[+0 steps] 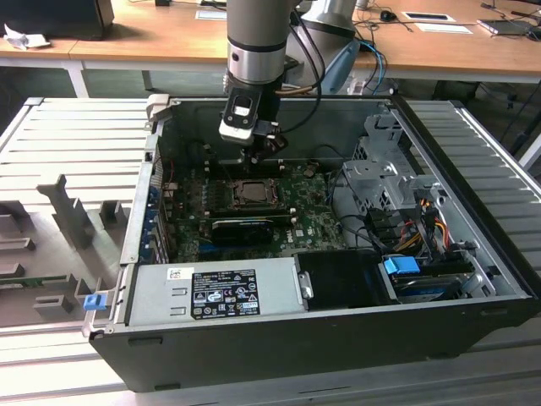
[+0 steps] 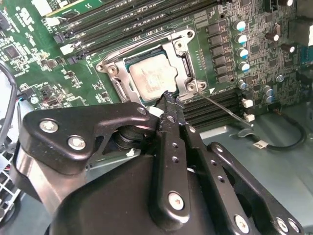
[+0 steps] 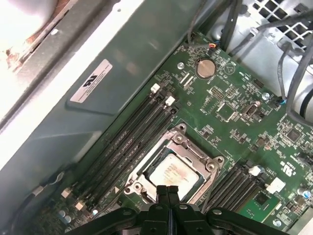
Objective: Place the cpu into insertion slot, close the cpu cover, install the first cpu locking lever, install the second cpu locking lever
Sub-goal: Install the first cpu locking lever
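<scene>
In the exterior view the end effector (image 1: 255, 161) hangs just at 12 o'clock of the insertion slot (image 1: 232, 194), inside an open computer case (image 1: 279, 347) that lies on a grey slatted worktop (image 1: 68, 144). In both wrist views its 2 fingers (image 3: 164, 192) are pressed together with nothing between them, tips low over the near edge of the socket.

The cpu (image 2: 151, 78) sits flat in the slot, silver face up. It is square, so it has no long axis, and its edges run parallel to the socket's sides. The cpu cover (image 2: 184, 63) lies down around it, and the chip shows through the cut-out. In the first wrist view the frame (image 3: 198, 151) also lies level on the board.

A thin wire lever (image 2: 222, 107) juts out from 1 corner of the frame, its long axis slanting away across the memory slots (image 2: 215, 110). I cannot tell whether it is latched.

Room is tight. In the exterior view the case's back wall stands at 12 o'clock of the slot, the long black card (image 1: 241, 228) lies just at 6 o'clock, and the drive cage (image 1: 385, 178) with cables stands at 3 o'clock. Memory slots flank the socket on 2 opposite sides.
</scene>
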{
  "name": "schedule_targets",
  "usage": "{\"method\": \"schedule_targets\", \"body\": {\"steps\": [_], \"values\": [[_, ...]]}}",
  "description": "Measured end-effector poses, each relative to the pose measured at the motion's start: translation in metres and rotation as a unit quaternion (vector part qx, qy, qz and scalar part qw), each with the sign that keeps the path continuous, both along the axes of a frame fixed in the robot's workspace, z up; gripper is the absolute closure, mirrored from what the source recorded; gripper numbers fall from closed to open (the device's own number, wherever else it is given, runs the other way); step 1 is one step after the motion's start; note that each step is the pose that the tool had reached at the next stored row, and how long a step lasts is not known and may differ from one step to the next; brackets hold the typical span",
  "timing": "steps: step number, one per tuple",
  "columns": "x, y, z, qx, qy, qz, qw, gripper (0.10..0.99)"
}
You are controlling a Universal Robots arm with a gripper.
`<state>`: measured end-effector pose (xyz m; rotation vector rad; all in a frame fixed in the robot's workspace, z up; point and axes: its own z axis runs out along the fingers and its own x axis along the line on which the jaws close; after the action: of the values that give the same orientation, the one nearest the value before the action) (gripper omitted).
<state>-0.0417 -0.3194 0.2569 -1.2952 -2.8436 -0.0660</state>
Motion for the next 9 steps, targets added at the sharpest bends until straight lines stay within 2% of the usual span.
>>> {"method": "schedule_targets", "body": {"steps": [9], "values": [[0.0000, 0.0000, 0.0000, 0.0000, 0.0000, 0.040, 0.9992, 0.980]]}}
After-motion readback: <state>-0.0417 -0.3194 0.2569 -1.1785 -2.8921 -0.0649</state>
